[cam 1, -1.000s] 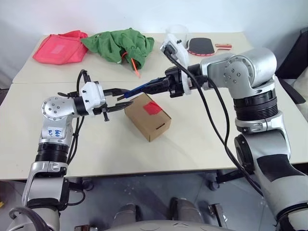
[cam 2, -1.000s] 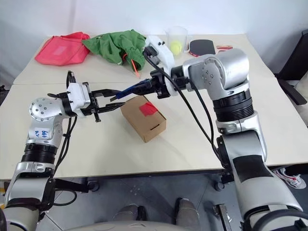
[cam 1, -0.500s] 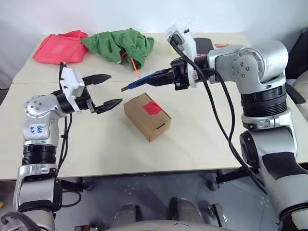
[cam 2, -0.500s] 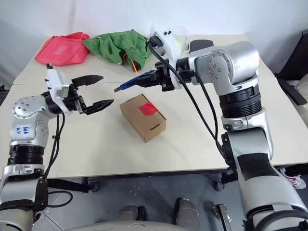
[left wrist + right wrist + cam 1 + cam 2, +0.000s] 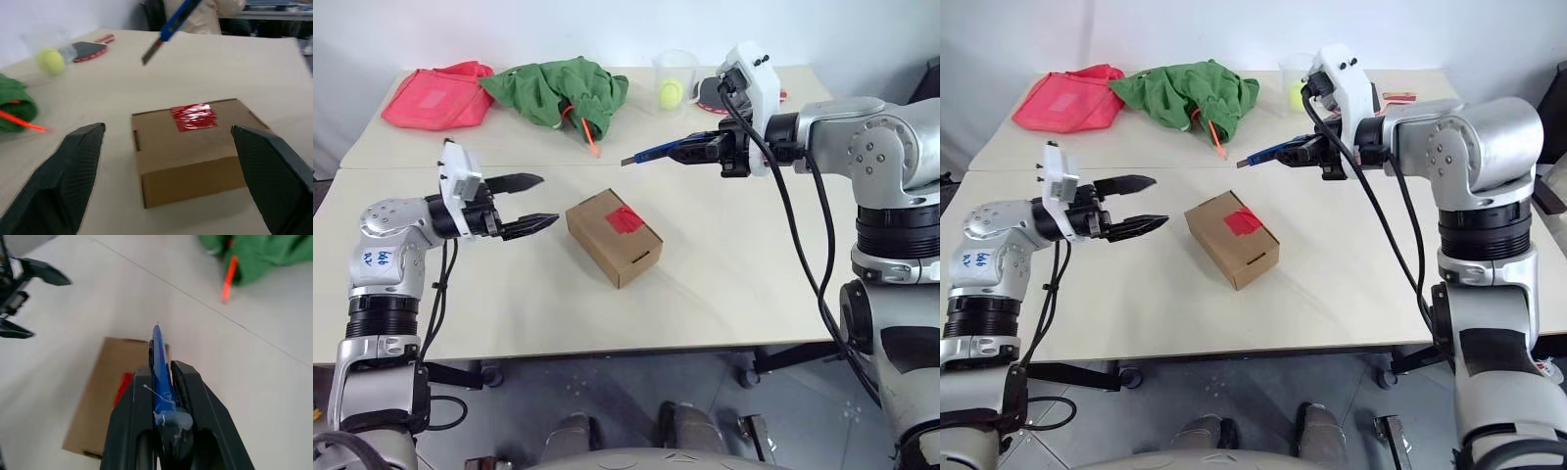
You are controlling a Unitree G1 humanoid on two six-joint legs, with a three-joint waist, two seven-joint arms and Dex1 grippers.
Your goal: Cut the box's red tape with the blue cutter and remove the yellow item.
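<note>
The left pincer [image 5: 530, 203] hangs level above the worktop [image 5: 724, 274] with its two black fingers [image 5: 516, 181] spread apart and nothing between them. Just beyond its fingertips, near but not touching, the box [image 5: 614, 236] rests on the worktop, lid closed, the red tape [image 5: 625, 219] stuck across the seam on its top face. In the left wrist view the box lies straight ahead between the two finger pads [image 5: 73, 171], tape side up.

The right pincer [image 5: 705, 150] is clamped on the blue cutter [image 5: 658, 152], its fingers pressed together on the handle (the right wrist view shows the dark-blue stick pinched tight between them). The cutter's tip points away from this pincer toward the robot's left, held in the air above the worktop and well apart from the box, which lies below and beyond the tip.

Past the right pincer stands a clear cup [image 5: 673, 69] with a small yellow-green ball [image 5: 670, 94] inside it, and a paddle [image 5: 713, 93] lies beside them. Farther beyond the left pincer are a green cloth [image 5: 560, 88], a thin orange-red stick [image 5: 584, 135] poking from it, and a pink-red bag [image 5: 435, 95].
</note>
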